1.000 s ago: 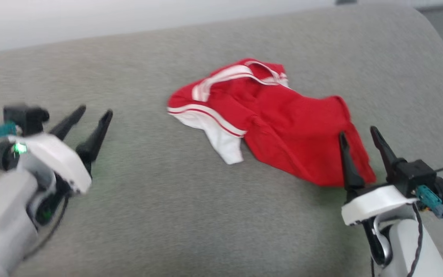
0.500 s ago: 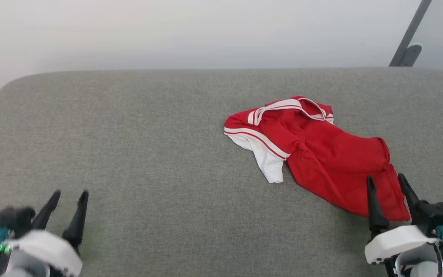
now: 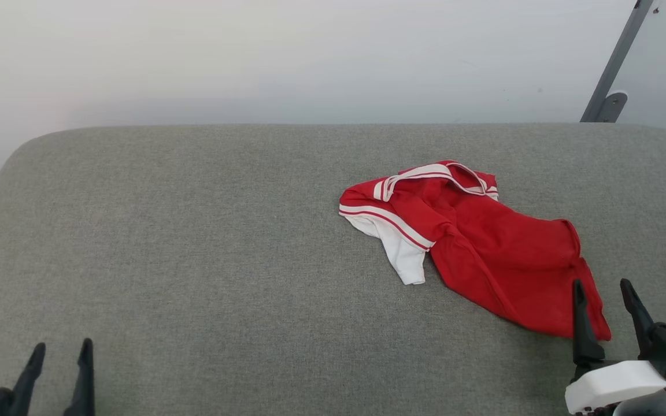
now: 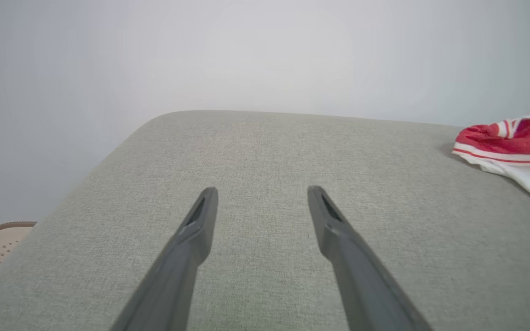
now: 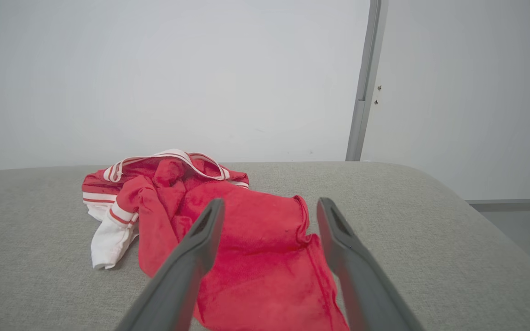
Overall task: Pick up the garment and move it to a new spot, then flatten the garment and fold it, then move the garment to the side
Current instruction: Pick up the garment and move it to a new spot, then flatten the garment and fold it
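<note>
No text, label, brand, number or sign can be read in any of the views. The crumpled garment [image 3: 500,260] shows plain red cloth with white bands and stripes on the folds that face up, and no letters can be made out on them.
</note>
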Controlling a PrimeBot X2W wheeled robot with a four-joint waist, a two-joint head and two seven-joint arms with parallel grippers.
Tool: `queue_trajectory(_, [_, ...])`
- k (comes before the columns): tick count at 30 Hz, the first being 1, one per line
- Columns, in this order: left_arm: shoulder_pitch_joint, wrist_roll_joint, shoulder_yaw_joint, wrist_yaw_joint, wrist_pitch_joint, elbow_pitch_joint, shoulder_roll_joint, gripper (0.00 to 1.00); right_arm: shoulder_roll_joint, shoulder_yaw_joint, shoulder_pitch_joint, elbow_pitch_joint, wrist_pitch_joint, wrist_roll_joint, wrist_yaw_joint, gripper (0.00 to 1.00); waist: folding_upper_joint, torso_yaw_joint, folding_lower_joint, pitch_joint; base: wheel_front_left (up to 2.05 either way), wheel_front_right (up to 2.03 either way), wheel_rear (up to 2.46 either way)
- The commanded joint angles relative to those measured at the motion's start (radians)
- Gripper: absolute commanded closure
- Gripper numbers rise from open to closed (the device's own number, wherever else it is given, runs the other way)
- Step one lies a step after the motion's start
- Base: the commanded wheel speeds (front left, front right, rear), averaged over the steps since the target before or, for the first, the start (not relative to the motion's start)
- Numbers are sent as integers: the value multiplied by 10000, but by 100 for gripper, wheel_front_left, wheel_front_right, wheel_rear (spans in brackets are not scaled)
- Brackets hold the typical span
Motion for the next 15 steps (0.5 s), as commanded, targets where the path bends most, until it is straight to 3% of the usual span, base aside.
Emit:
queue_trajectory(1, [138, 143, 59, -53, -51, -126, -95, 0, -4, -3, 84, -55, -15, 35, -7, 0, -1, 3, 0, 3, 0, 0, 0])
queue_trajectory(7, [301, 476, -64, -63, -53, -504, -402, 0, -4, 69, 91, -134, -14, 59, -7, 0, -1, -37, 0, 35, 0, 0, 0])
queue_trajectory(15, [286, 380, -168, -65, -52, -652, -300, 0, -4, 133, -46, -127, -14, 82, -7, 0, -1, -126, 0, 92, 0, 0, 0])
